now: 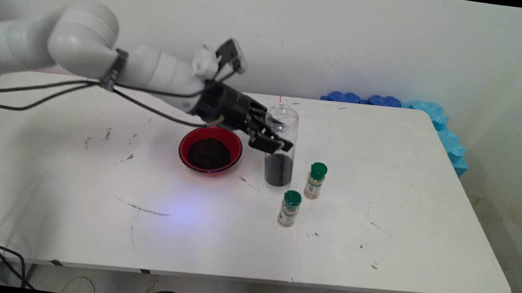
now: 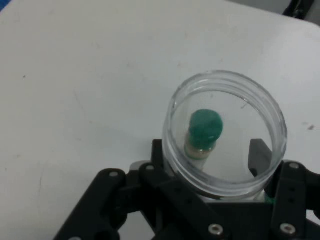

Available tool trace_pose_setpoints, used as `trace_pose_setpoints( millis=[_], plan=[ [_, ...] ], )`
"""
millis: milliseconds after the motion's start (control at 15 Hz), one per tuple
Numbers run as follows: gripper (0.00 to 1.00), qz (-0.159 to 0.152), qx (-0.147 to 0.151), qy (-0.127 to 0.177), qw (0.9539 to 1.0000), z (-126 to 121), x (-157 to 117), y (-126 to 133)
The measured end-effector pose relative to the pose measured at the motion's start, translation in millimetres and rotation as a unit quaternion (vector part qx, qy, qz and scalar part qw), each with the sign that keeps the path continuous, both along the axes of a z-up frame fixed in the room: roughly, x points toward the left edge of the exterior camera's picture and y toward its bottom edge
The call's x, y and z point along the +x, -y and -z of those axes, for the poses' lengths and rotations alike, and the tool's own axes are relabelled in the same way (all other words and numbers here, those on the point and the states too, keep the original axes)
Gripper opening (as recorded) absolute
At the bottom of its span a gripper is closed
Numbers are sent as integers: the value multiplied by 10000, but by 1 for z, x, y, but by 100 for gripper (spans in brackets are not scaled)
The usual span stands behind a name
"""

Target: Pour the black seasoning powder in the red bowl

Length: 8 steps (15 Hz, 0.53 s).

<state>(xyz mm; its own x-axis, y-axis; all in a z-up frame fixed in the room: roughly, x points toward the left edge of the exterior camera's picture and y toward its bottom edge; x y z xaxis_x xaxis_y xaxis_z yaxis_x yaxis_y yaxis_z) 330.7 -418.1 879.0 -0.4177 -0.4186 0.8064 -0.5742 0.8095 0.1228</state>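
Lab, bare white table [image 1: 380, 219], blue foam [image 1: 444, 130]

Fingers [image 2: 259, 156] flank a clear jar [image 2: 227, 135]; green-capped bottle [image 2: 204, 134] beyond.

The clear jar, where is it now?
Main view, table centre: the clear jar stands between the gripper fingers, right of the red bowl.

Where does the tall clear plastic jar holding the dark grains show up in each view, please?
Main view: tall clear plastic jar stands centre, right of the red bowl, between the black gripper fingers.
Hand view: lower right, open mouth facing the camera.
Shared landmark: green-capped spice bottle.
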Motion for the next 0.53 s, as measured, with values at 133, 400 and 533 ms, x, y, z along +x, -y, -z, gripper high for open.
trace_pose_setpoints(
  millis=[133, 400, 533],
  plan=[
    [0, 99, -2, -90, 9999, -16, 12, -2],
    [0, 403, 48, -305, 9987, -52, 40, -12],
    [0, 523, 99, -409, 9977, -69, 53, -17]
  ],
)
